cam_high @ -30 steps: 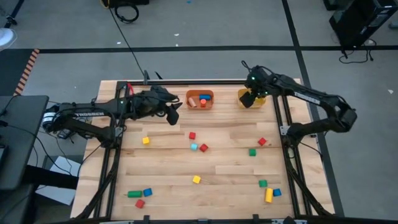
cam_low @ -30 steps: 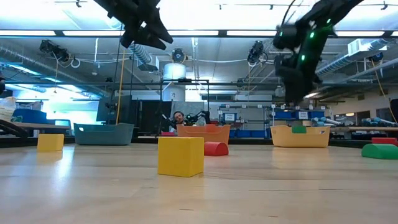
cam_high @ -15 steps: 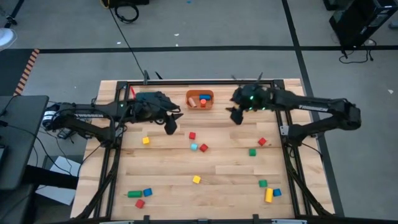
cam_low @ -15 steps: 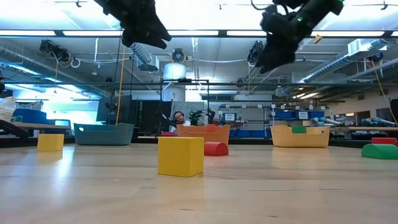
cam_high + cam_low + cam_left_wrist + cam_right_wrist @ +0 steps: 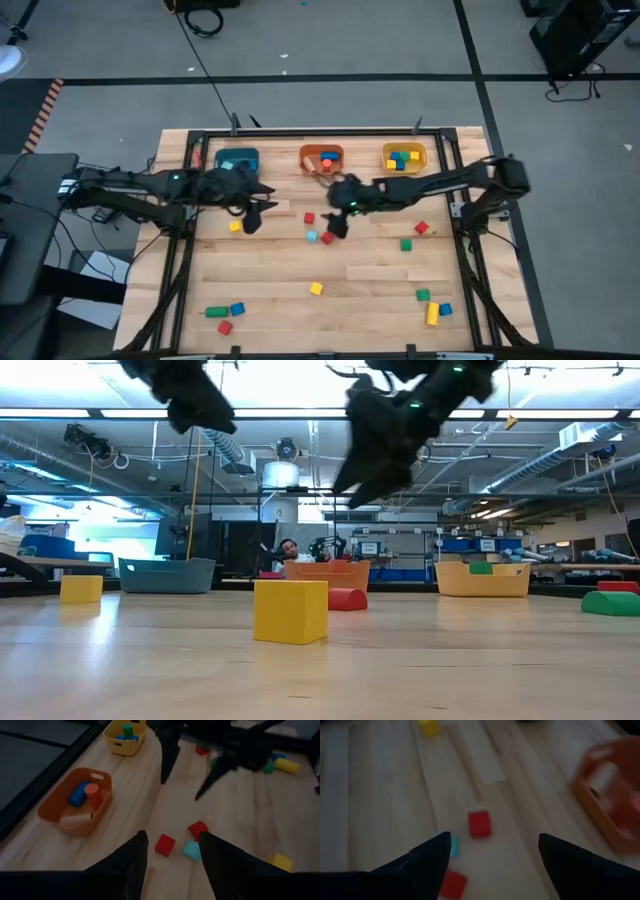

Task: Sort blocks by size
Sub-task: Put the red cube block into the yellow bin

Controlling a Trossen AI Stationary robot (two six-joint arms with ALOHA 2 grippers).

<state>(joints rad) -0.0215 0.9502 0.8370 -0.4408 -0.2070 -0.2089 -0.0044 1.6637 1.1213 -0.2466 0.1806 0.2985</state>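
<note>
Small coloured blocks lie scattered on the wooden table (image 5: 360, 270). A red cube (image 5: 309, 217), a light blue cube (image 5: 312, 235) and another red cube (image 5: 164, 844) lie in a cluster near the middle. My right gripper (image 5: 335, 226) hangs open above this cluster, tilted down, with the red cube (image 5: 479, 824) showing between its fingers. My left gripper (image 5: 250, 218) hovers open left of the cluster, close to a yellow cube (image 5: 234, 226). It points toward the cluster, and nothing is between its fingers (image 5: 172, 857).
A teal bin (image 5: 237, 160), an orange bin (image 5: 322, 160) and a yellow bin (image 5: 404, 158) with blocks stand along the far edge. More blocks lie near the front left (image 5: 225, 312), the front right (image 5: 433, 308) and the right (image 5: 406, 243). A yellow cube (image 5: 290, 610) sits mid-front.
My right gripper has swung from above the yellow bin toward the table's left and near side, keeping about the same height and tipping down, and now hangs over the middle cluster. My left gripper has drawn back from beside the orange bin toward the near-left, uncovering the teal bin.
</note>
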